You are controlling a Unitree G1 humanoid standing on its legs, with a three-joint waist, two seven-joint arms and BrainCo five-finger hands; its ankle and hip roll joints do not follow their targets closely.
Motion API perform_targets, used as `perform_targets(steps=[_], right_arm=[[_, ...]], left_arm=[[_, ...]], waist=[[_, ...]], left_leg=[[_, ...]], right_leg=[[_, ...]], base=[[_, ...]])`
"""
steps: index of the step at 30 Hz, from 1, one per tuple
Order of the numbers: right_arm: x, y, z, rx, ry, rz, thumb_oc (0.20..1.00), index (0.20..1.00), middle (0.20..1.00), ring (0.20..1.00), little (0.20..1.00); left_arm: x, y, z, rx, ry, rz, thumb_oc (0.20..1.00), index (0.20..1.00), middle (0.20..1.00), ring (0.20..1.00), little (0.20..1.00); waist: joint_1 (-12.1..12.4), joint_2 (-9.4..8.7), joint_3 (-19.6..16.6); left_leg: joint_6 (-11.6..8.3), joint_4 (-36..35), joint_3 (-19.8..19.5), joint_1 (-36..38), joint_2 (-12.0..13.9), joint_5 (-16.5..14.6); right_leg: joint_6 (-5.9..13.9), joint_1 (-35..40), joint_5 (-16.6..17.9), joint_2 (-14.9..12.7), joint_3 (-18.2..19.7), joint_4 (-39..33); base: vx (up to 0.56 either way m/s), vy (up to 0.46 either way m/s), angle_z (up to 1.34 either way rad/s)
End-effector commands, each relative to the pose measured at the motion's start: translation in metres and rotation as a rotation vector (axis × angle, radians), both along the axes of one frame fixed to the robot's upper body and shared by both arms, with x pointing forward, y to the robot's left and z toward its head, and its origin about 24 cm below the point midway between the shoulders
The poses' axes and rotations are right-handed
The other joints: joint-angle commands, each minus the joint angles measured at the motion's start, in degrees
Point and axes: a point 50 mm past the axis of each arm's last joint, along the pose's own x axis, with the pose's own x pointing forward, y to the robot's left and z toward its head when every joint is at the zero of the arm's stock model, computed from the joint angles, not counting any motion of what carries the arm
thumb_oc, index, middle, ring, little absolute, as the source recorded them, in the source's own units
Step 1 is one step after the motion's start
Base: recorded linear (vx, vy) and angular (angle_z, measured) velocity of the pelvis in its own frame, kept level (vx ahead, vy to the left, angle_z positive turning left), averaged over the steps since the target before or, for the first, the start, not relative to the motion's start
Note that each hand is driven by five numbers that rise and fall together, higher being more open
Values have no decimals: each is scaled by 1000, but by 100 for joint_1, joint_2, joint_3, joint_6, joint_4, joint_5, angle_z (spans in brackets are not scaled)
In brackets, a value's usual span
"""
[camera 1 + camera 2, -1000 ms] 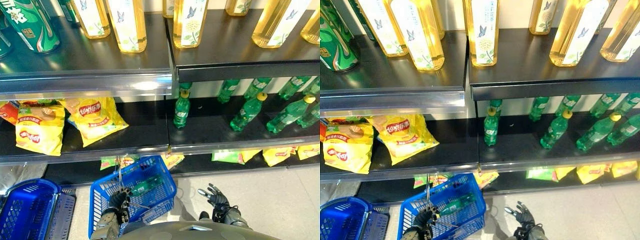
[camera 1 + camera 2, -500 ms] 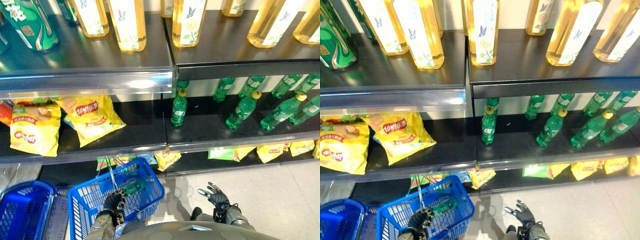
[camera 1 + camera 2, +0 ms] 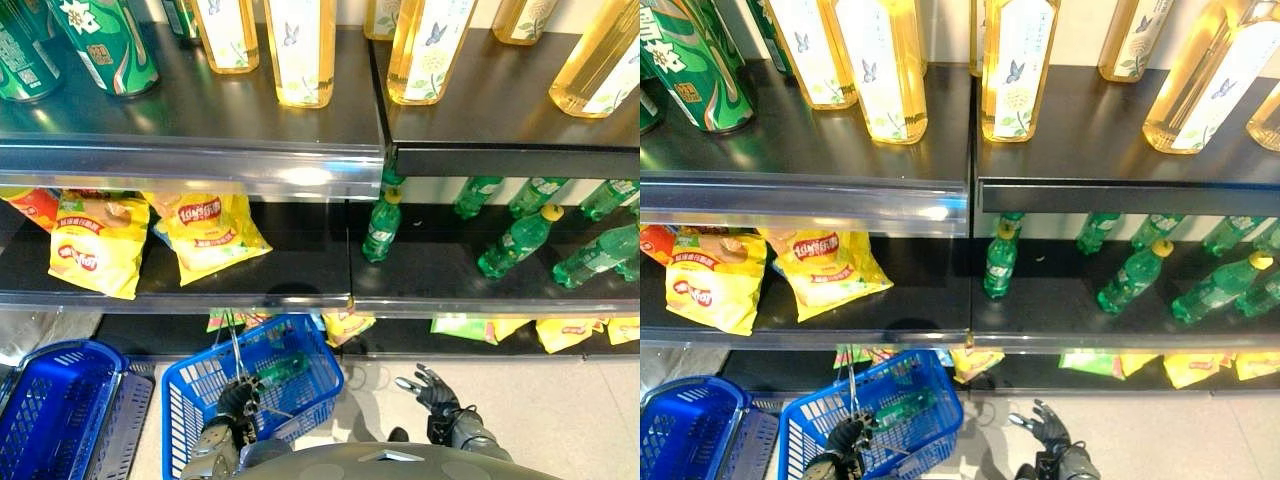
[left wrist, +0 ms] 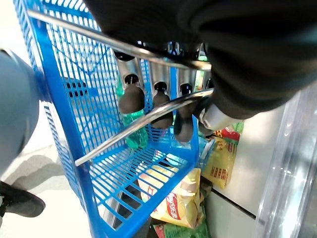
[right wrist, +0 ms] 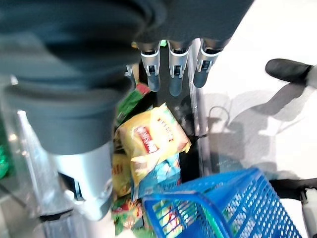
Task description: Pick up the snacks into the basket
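Left wrist view shows the left hand (image 4: 163,106) curled round the thin metal handle (image 4: 129,126) of the basket (image 3: 255,385), dark fingertips hooked over the wire. From the head, that hand hangs low in front of the shelf (image 3: 200,290), the basket dangling below it and tilted. The right hand (image 3: 432,390) hovers beside the basket, well apart from it, palm down, fingers spread and relaxed, holding nothing.

The basket is blue plastic lattice with open grid walls. A green bottle (image 3: 285,368) lies inside on its side.

The snacks (image 3: 205,232) are glossy yellow crinkled bags with red labels, leaning on the shelf above the basket, to its left half. More yellow bags (image 5: 151,141) lie on the lowest board, just behind the basket's far rim, with a few more further right along that board (image 3: 560,330).

The shelf is dark board with a shiny metal front lip. Green bottles (image 3: 515,240) stand on its right half. On the board above stand tall clear bottles of yellow liquid (image 3: 305,45) and green cans (image 3: 110,40). A second blue basket (image 3: 55,410) sits on the floor left of the held one. The floor (image 3: 560,420) is pale and smooth.
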Motion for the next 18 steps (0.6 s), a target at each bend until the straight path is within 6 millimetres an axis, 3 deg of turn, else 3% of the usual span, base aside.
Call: perform_targets(steps=[1,2,3,4,5,6,7,8,10,11,12,13,14,15,17,18], right_arm=[[14,-2,6,5,-52,10,1000,1000,1000,1000,1000],[15,-4,7,2,-59,2,1000,1000,1000,1000,1000],[15,-5,7,4,-61,-4,1000,1000,1000,1000,1000],[13,-6,7,3,-54,-5,1000,1000,1000,1000,1000],[12,-8,6,0,-46,-5,1000,1000,1000,1000,1000],[11,-11,5,-6,-39,-23,1000,1000,1000,1000,1000],[11,-11,5,-6,-39,-23,1000,1000,1000,1000,1000],[15,-9,7,-6,-48,-32,1000,1000,1000,1000,1000],[19,-5,9,6,-67,-28,1000,1000,1000,1000,1000],[21,-1,10,13,-77,-8,1000,1000,1000,1000,1000],[26,6,12,21,-95,24,1000,1000,1000,1000,1000],[26,6,12,21,-96,24,1000,1000,1000,1000,1000],[24,8,12,29,-98,30,1000,1000,1000,1000,1000],[21,9,10,33,-87,34,1000,1000,1000,1000,1000],[24,14,10,30,-84,65,1000,1000,1000,1000,1000],[23,14,10,25,-80,91,1000,1000,1000,1000,1000]], left_arm=[[55,-2,35,29,-283,-96,200,200,200,200,200],[59,-5,38,29,-296,-112,200,200,200,200,200],[60,-6,37,23,-291,-115,200,200,200,200,200],[58,-10,36,10,-291,-116,200,200,200,200,200],[56,-13,34,2,-286,-116,200,200,200,200,200],[58,-18,35,-3,-287,-129,200,200,200,200,200],[58,-18,35,-3,-287,-129,200,200,200,200,200],[62,-18,37,3,-299,-141,200,200,200,200,200],[64,-15,40,12,-315,-144,200,200,200,200,200],[65,-15,42,15,-326,-153,200,200,200,200,200],[66,-14,43,27,-329,-157,200,200,200,200,200],[66,-14,43,27,-329,-157,200,200,200,200,200],[67,-10,44,43,-330,-148,200,200,200,200,200],[65,-12,42,35,-329,-149,200,200,200,200,200],[63,-13,39,35,-306,-162,200,200,200,200,200],[60,-16,37,12,-300,-150,200,200,200,200,200]], waist=[[98,-197,-8],[90,-250,66],[55,-283,97],[54,-256,48],[66,-205,20],[-28,-129,-42],[-22,-134,-45],[-16,-53,32],[-30,-24,90],[-28,19,169],[-121,-13,204],[-120,-11,195],[-92,-91,166],[-1,-123,83],[9,-167,52],[63,-192,-46]], left_leg=[[-67,409,-169,-428,111,207],[-80,874,-272,-608,85,55],[-121,895,-125,-566,246,-53],[-144,682,-181,-487,250,-29],[-110,487,-240,-391,183,-90],[30,45,-201,-228,-48,-84],[36,27,-193,-223,-60,-74],[235,-68,-212,-65,-274,-139],[286,-102,-141,-36,-280,-104],[355,-104,-122,-4,-288,-97],[354,-104,-176,-34,-324,-19],[352,-104,-175,-47,-320,-13],[327,-104,-153,-54,-345,-24],[309,-64,-189,-114,-389,-32],[269,-29,-163,-115,-317,1],[203,-24,-111,-108,-281,23]], right_leg=[[107,-186,253,-135,119,78],[103,-216,305,-186,73,82],[151,-226,344,-248,32,79],[229,-269,390,-304,50,50],[287,-272,422,-346,104,45],[411,-441,615,-593,165,326],[418,-458,609,-606,177,344],[407,-637,547,-749,326,899],[389,-790,509,-758,369,1274],[368,-925,440,-708,343,1740],[232,-1083,272,-82,729,1557],[227,-1088,287,-74,727,1539],[112,-866,152,137,640,1115],[147,-752,203,-21,462,778],[31,-628,100,241,652,635],[89,-410,271,165,443,156]], base=[[-80,-36,46],[-66,48,41],[-59,134,37],[9,211,-1],[60,360,-11],[55,278,-21],[36,363,-30],[-3,166,-22],[-37,170,-19],[-59,132,-29],[-38,70,-26],[-9,-20,-27],[19,-39,-3],[30,-49,9],[51,-72,30],[53,-72,30]])
